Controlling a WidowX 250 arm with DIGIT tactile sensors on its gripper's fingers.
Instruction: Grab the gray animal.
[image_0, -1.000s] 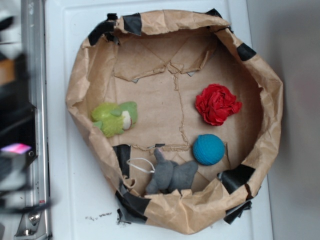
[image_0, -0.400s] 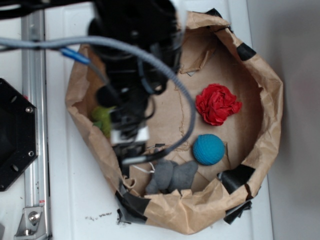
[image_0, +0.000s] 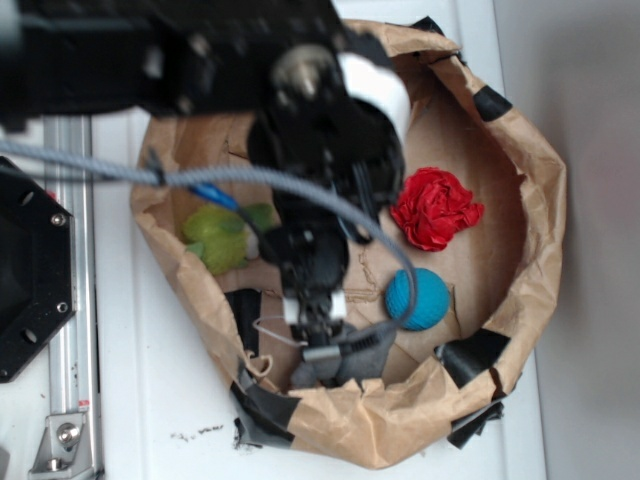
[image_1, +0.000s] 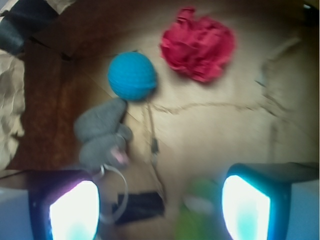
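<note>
gray animal (image_0: 365, 352) half behind arm (image_0: 300, 130)

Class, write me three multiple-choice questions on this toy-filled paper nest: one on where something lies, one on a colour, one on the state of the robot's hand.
1. What does the gray animal lie nearest?
A. blue ball
B. red rag
C. green toy

2. What colour is the ball?
A. yellow
B. blue
C. white

3. The hand is:
A. gripping the gray animal
B. gripping the ball
C. open, holding nothing

Answers: 1 A, the ball sits right at its end; 2 B, plainly blue in both views; 3 C, the wrist view shows both fingers spread apart with nothing between.
</note>
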